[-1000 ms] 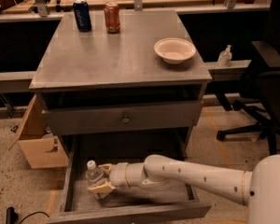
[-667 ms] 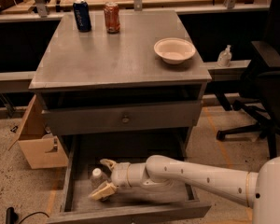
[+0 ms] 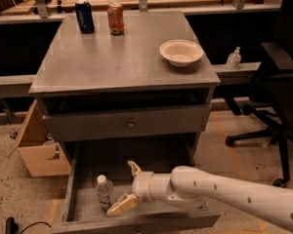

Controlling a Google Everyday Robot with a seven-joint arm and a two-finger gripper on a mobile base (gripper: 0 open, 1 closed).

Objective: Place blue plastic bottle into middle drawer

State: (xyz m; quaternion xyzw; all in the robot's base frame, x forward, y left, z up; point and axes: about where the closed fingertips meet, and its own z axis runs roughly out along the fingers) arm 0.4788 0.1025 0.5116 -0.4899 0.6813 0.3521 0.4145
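The blue plastic bottle (image 3: 104, 191), clear with a white cap and pale label, stands upright on the plank floor at the left of the open middle drawer (image 3: 156, 156). My gripper (image 3: 127, 187) is inside the drawer just right of the bottle. Its two tan fingers are spread wide, one finger (image 3: 134, 168) up and back, the other low by the bottle's base. The fingers are not closed around the bottle. My white arm reaches in from the lower right.
On the cabinet top stand a dark blue can (image 3: 84, 16), a red-orange can (image 3: 116, 18) and a white bowl (image 3: 181, 52). A shut drawer front with a round knob (image 3: 131, 125) sits above. A cardboard box (image 3: 38, 152) is left, an office chair (image 3: 278, 82) right.
The gripper was open at the bottle low in the drawer. Its fingers have since opened wider, and the bottle now stands free at the drawer's left.
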